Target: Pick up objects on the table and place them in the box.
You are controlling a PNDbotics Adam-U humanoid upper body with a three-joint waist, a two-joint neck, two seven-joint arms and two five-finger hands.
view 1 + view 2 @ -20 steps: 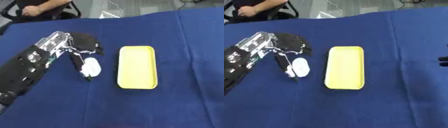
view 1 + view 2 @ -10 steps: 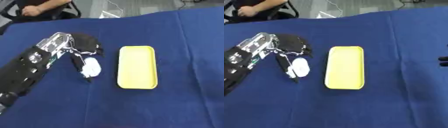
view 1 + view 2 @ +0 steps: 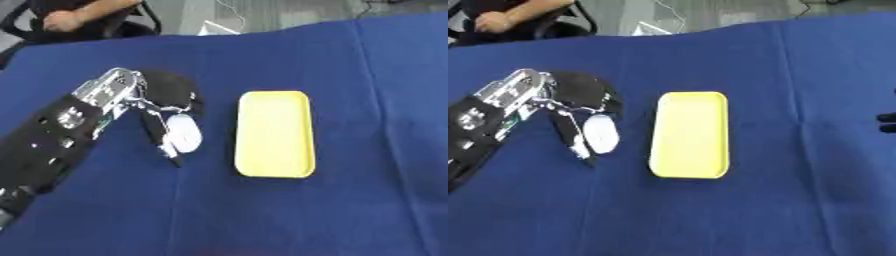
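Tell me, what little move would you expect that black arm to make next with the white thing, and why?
Probably a short move down to close its fingers on the white object. The left hand has its fingers open round the small white object, which lies just left of the box, and the box looks empty. The object is still on the blue table.

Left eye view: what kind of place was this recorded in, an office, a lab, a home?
Probably an office or lab workspace. A table under blue cloth holds only a yellow tray and a small white object at the left hand; a seated person and grey floor show beyond.
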